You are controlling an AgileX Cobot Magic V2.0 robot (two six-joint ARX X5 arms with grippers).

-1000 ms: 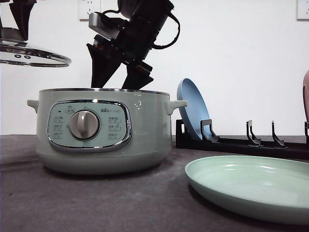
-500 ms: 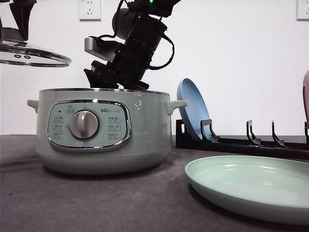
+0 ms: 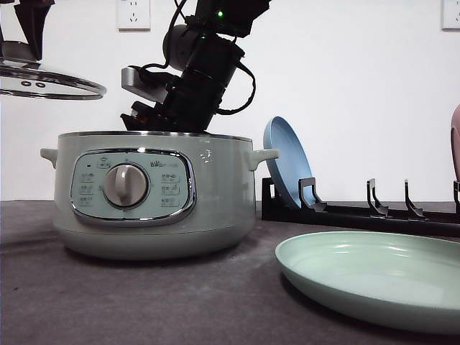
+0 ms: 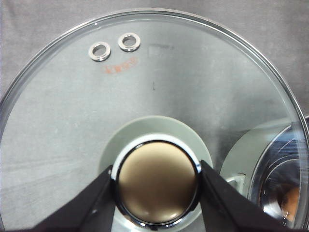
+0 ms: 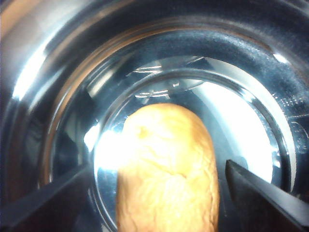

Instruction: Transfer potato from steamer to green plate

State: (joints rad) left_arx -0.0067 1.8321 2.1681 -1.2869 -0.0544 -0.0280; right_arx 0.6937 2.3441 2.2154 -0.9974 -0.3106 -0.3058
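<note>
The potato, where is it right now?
The potato lies on the shiny metal bottom inside the steamer, seen in the right wrist view between the open fingers of the right hand, which is lowered into the pot.

wall (image 3: 359,72): plain white | sockets (image 3: 134,13): upper wall | tabletop (image 3: 144,302): dark grey cloth

A staged test bench dressed as a kitchen is suggested rather than a lived-in home. Kitchenware is laid out sparsely on a grey cloth-covered surface (image 3: 144,302): an electric steamer (image 3: 154,194), a green plate (image 3: 374,280) and a black dish rack (image 3: 359,212) with a blue plate (image 3: 287,162). A bare white wall with a socket (image 3: 134,13) is seen behind.
</note>
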